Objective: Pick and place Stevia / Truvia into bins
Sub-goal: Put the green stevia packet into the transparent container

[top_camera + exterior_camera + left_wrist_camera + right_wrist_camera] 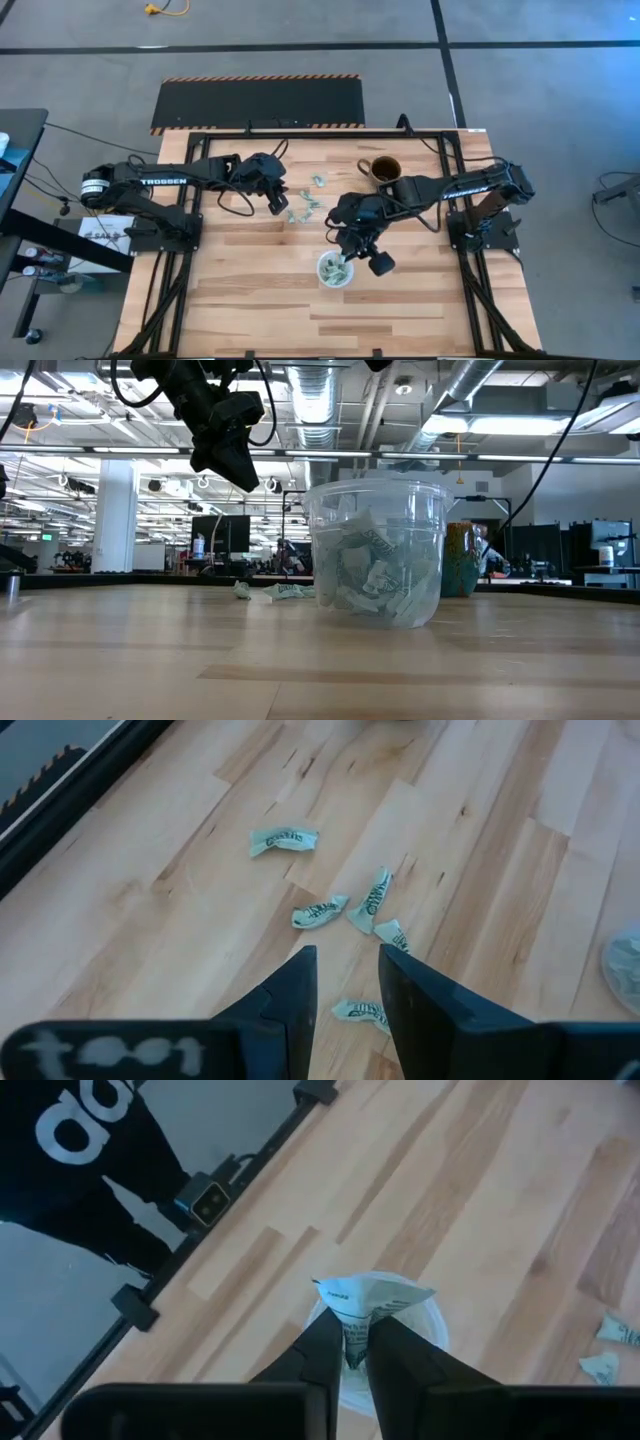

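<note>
A clear plastic cup (335, 270) (378, 550) stands near the table's middle with several pale green sachets inside. My right gripper (348, 1348) (347, 243) hangs well above its opening (420, 1330), shut on one sachet (372, 1298). Several loose sachets (305, 206) (320, 912) lie flat on the wood toward the far left of the cup. My left gripper (346, 982) (279, 206) hovers over them, open, with nothing between its fingers. One sachet (360, 1012) lies on the table below its fingertips. My right gripper pinches one end of the sachet (352, 1330) between its two fingertips. The fingers slant downward. The rest of the sachet fans out beyond the fingertips, lifted clear and directly over the cup's opening.
A brown mug (385, 170) (460, 560) stands at the far side, right of the loose sachets. Black frame rails (455, 160) run along the table's edges. A black mat with a striped border (260, 100) lies beyond the far edge. Bare wood stretches across the near half.
</note>
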`<state>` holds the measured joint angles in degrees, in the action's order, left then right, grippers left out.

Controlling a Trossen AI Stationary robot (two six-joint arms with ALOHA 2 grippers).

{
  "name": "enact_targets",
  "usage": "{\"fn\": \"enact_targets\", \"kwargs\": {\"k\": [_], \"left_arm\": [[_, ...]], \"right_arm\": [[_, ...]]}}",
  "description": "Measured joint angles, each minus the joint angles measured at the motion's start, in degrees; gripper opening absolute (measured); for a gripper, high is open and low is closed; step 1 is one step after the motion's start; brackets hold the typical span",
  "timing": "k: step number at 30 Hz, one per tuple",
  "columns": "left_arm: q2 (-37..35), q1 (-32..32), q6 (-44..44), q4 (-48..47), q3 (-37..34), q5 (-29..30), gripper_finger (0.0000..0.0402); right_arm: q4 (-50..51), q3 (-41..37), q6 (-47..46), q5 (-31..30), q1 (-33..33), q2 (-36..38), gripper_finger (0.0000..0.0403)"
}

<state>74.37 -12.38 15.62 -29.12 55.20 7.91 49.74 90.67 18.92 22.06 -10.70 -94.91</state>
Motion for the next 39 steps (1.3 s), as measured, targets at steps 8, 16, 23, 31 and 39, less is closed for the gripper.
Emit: {"fn": "enact_targets", "kwargs": {"k": [8,16,23,31,39], "left_arm": [[0.0,0.0,-0.1,-0.1,0.0,-2.4,0.0098],[0.0,0.0,-4.1,-0.1,0.0,-7.5,0.0102],[4.2,0.0,-10.0,-1.4,0.1,-7.5,0.0138],[16.2,0.1,-16.7,-1.4,0.5,-6.7,0.0203],[20.6,0.3,-29.9,-3.6,0.9,-4.2,0.0242]], "right_arm": [[-1.9,0.0,0.5,0.3,-0.9,0.0,0.0071],[-2.2,0.0,0.6,0.1,-0.9,0.0,0.0109],[1.3,0.0,-2.1,-1.4,4.4,0.1,0.0122],[12.8,0.0,-4.4,-3.6,14.5,0.1,0.0112],[15.4,-0.1,-2.3,-7.4,17.4,2.0,0.0093]]}}
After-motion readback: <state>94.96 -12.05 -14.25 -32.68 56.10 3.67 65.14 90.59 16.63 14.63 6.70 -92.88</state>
